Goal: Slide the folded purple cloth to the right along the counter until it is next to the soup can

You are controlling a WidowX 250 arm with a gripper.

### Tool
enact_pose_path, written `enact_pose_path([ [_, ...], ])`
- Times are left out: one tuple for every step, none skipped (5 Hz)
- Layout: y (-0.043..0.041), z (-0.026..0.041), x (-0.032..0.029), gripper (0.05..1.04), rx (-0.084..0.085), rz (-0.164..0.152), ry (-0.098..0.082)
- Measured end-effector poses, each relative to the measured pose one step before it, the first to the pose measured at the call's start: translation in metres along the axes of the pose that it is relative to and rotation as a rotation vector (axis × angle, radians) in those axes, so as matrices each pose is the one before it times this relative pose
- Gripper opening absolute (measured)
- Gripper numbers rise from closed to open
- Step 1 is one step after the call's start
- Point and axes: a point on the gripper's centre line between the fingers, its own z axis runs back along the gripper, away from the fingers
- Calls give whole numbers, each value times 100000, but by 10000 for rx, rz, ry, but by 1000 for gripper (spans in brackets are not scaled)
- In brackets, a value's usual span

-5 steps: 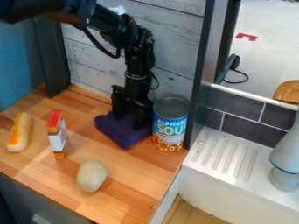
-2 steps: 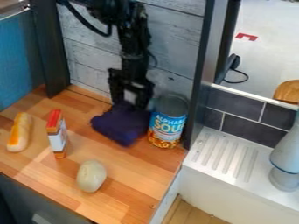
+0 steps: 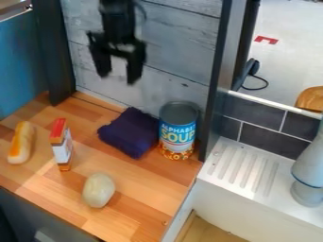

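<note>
- Bench: light brown wood, surface of joined strips in varied tones.
- Cloth: dark purple, bunched, laid toward the rear of the bench.
- Can: soup type, blue label, upright, positioned just beside the cloth, at its right in the view.
- Box: small, red, white and orange, upright, left of the cloth.
- Hot dog: lying flat, left of the box.
- Potato: pale, rounded, nearest the front edge.
</note>
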Motion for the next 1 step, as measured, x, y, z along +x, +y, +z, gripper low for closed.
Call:
enact_pose_path([
  [1360,5501,-2429,1000,-215,762,-608],
])
